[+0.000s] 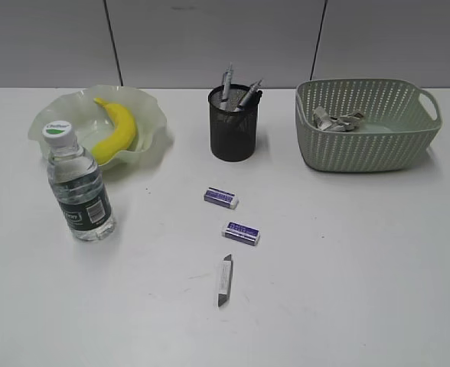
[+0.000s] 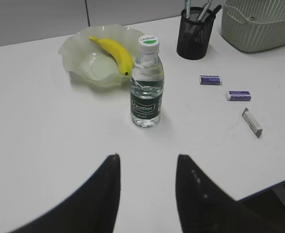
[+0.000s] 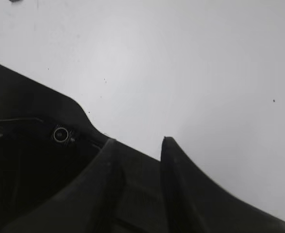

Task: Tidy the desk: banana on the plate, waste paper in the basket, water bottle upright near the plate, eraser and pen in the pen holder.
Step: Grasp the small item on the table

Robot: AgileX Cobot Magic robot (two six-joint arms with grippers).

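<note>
Done: banana [image 1: 118, 126] on plate [image 1: 153, 107], waste paper [image 1: 337, 120] in basket [image 1: 366, 149], water bottle [image 1: 79, 187] upright | Step: erasers [image 1: 221, 197] [image 1: 241, 232] lie loose on desk [image 1: 363, 267] before pen holder [image 1: 232, 126] | Grippers: left gripper [image 2: 147, 162], right gripper [image 3: 137, 145] — both parted, empty | Next — grasp an eraser.

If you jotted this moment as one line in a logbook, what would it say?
banana on plate | bottle upright | paper in basket | two erasers on desk | left gripper, right gripper open, empty
</note>
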